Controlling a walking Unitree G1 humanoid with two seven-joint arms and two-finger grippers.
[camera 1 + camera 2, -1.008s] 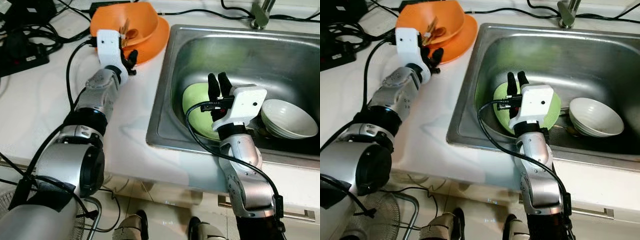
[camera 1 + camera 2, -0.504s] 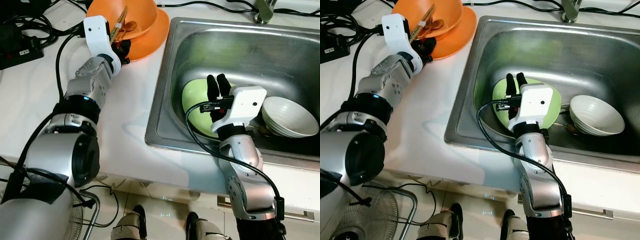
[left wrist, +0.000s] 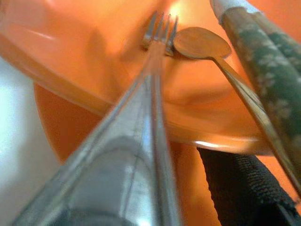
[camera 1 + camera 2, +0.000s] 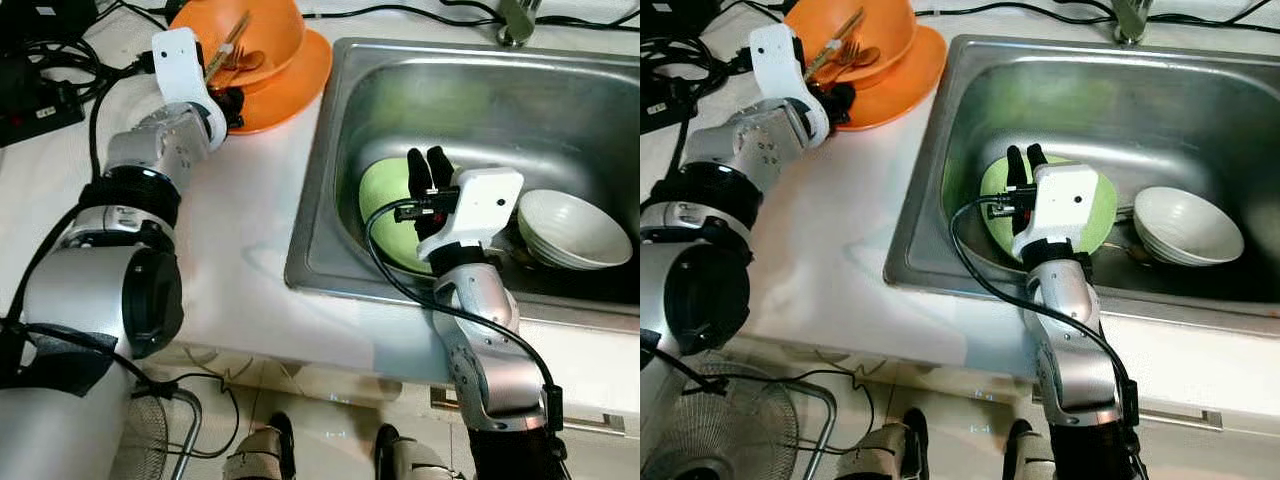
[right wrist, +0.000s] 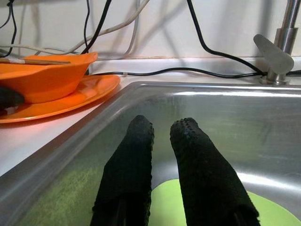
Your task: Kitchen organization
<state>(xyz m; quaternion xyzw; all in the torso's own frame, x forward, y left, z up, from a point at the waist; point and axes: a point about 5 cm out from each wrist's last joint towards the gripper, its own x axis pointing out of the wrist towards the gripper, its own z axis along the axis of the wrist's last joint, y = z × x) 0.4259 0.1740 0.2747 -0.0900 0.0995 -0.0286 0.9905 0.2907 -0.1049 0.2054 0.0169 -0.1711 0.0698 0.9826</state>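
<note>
At about 11 o'clock on the white counter [image 4: 250, 220], the left claw [image 4: 228, 100] meets the rim of the round orange plastic bowl [image 4: 262, 25], closed on a silver metal fork [image 3: 157, 61]. The fork's tines lie inside the bowl beside a metal spoon [image 3: 202, 43] and a pair of chopsticks [image 3: 263, 47]. The bowl sits on a flat orange plate [image 4: 300, 80]. At about 3 o'clock, the right claw [image 4: 427, 170] hangs in the stainless steel sink [image 4: 470, 100] above a round light-green plate [image 4: 385, 205], fingers slightly parted, holding nothing. Stacked white bowls [image 4: 572, 228] lie just beside that plate.
</note>
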